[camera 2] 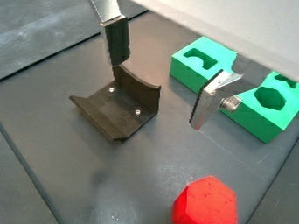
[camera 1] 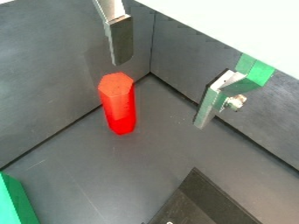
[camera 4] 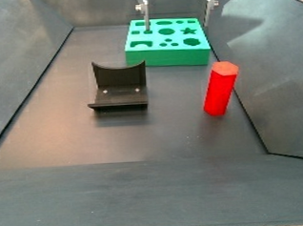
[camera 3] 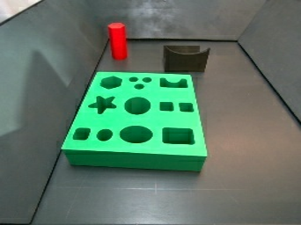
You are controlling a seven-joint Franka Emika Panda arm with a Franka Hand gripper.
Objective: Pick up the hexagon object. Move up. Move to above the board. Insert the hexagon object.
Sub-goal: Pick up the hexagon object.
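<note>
While the hexagon object (camera 4: 218, 88) stands upright on the dark floor close to a grey side wall, nothing is touching it. It is a tall, slim, bright red peg with flat faces and a six-sided top, which shows plainly in a wrist view (camera 1: 117, 102). In a side view (camera 3: 116, 39) it sits near a back corner, well apart from the board (camera 3: 139, 119), a thick bright green block cut with a star, circles, squares and a hexagon. The fixture (camera 4: 117, 85) stands off to one side of the peg. The gripper (camera 1: 163, 72) hangs above the floor, fingers (camera 1: 121, 39) spread wide and holding nothing
</note>
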